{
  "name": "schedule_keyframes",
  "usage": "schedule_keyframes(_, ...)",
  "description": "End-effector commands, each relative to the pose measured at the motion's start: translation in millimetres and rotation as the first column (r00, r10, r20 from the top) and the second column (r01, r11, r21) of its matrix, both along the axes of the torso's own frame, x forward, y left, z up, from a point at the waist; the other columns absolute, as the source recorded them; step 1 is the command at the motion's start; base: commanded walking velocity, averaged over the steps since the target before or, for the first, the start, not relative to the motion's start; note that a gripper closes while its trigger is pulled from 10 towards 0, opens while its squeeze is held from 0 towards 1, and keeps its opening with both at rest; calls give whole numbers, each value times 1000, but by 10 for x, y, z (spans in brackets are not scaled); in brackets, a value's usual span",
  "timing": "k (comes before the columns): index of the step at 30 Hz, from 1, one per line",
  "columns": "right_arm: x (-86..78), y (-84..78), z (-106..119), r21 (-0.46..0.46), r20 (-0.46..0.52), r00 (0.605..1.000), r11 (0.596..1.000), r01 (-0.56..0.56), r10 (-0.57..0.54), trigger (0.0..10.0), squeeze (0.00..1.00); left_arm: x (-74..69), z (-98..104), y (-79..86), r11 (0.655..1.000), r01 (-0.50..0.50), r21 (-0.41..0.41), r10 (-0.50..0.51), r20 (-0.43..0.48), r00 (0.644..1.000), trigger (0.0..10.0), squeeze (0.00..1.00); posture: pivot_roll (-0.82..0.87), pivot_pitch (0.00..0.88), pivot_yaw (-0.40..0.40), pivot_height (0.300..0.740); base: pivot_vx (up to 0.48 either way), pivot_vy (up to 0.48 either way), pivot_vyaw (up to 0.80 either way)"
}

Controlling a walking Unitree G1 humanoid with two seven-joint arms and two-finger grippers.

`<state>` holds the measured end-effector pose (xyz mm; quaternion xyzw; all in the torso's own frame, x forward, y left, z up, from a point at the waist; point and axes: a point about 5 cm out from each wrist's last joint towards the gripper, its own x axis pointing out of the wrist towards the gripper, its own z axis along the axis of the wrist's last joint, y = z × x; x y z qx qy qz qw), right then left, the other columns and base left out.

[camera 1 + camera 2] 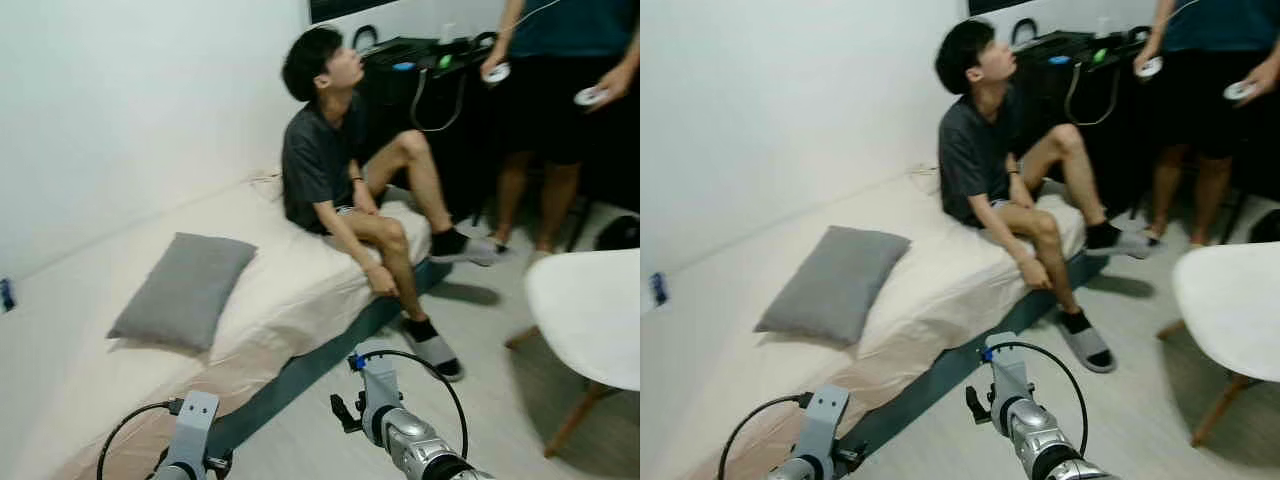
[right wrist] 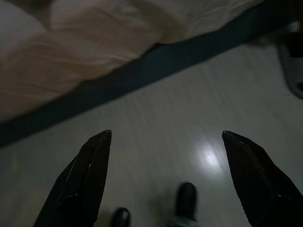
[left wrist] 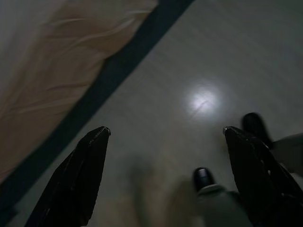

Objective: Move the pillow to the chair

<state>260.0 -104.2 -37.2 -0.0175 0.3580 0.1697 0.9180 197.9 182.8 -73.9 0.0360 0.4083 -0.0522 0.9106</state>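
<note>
Both silver arms sit lowest in the head views, the left arm (image 1: 190, 440) beside the bed's edge and the right arm (image 1: 405, 435) over the pale floor (image 1: 480, 400). Seen from its wrist, the left gripper (image 3: 165, 137) has its two black fingers (image 3: 78, 179) spread wide with nothing between them, only floor and a bright glare spot beyond the tips, and the dark bed base (image 3: 109, 75) running off to one side. The right gripper (image 2: 165, 137) is likewise spread wide and empty, its fingers (image 2: 85, 179) pointing at the floor with the cream sheet (image 2: 94, 42) and dark base band lying just past them. Ahead of the left gripper and up on the mattress lies the grey pillow (image 1: 185, 290), flat on the cream bed (image 1: 290, 270), well apart from both grippers and close to the white wall (image 1: 130, 100). Beyond the pillow, farther along the bed, a person (image 1: 340, 170) in a dark shirt sits on the mattress edge with one knee raised and one foot in a slipper on the floor. A second person (image 1: 560, 90) stands farther off by a dark desk (image 1: 430, 60), holding white controllers. To the right gripper's outer side stands the white chair (image 1: 590, 310) on wooden legs, apart from the bed.
</note>
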Motion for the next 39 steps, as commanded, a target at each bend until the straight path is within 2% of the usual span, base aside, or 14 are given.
schedule_keyframes(1,19,86,27,5,6,999,999,-52,52,10000,0,-33,-21,-5,999,-42,-16,42,-9,999,10000,0,-3,2,10,740,0,0,0)
schedule_keyframes(5,-40,120,-22,-56,-23,994,993,-106,105,10000,0,-54,-28,15,999,-45,11,45,-3,999,10000,0,14,0,-17,740,0,0,0)
schedule_keyframes(8,-115,213,-59,-65,-44,979,977,-201,199,10000,0,-79,-24,129,992,-124,-8,124,2,992,10000,0,21,0,-28,740,0,0,0)
schedule_keyframes(10,-117,184,-68,-64,-57,982,981,-184,180,10000,0,-129,-49,143,992,-123,0,123,-18,992,10000,0,22,2,-29,740,0,0,0)
schedule_keyframes(13,-162,116,-114,-69,-93,983,984,-164,158,10000,0,-255,-130,21,995,-102,-23,100,-74,992,10000,0,35,15,-29,740,0,0,0)
schedule_keyframes(14,-251,62,-185,-106,-133,977,977,-183,169,10000,0,-391,-207,-151,998,-46,-52,39,-130,991,10000,0,37,15,-31,740,0,0,0)
schedule_keyframes(17,-326,24,-238,-115,-165,970,974,-196,176,10000,0,-465,-244,-273,998,4,-60,-13,-155,988,10000,0,36,25,-37,740,0,0,0)
schedule_keyframes(19,-361,-2,-263,-120,-180,968,973,-199,176,10000,0,-454,-239,-274,998,-6,-61,-3,-150,989,10000,0,41,26,-47,740,0,0,0)
schedule_keyframes(23,-484,-156,-354,-135,-253,963,982,-131,94,10000,0,-406,-219,-171,996,-58,-70,47,-151,987,10000,0,55,23,-76,740,0,0,0)
schedule_keyframes(27,-525,-212,-381,-149,-273,959,981,-121,77,10000,0,-530,-268,-155,995,-73,-74,57,-196,979,10000,0,61,18,-84,740,0,0,0)
schedule_keyframes(29,-547,-242,-393,-159,-280,957,979,-130,82,10000,0,-649,-306,-104,974,-204,-93,180,-218,959,10000,0,61,20,-84,740,0,0,0)
schedule_keyframes(30,-547,-242,-393,-159,-280,957,979,-130,82,10000,0,-649,-306,-104,974,-204,-93,180,-218,959,10000,0,61,20,-84,740,0,0,0)
schedule_keyframes(32,-558,-261,-400,-160,-286,956,980,-121,71,10000,0,-680,-311,-47,951,-287,-115,257,-223,941,10000,0,65,20,-82,740,0,0,0)
schedule_keyframes(39,-596,-302,-421,-162,-311,949,980,-113,58,10000,0,-715,-319,-40,941,-311,-130,277,-228,933,10000,0,79,22,-96,740,0,0,0)
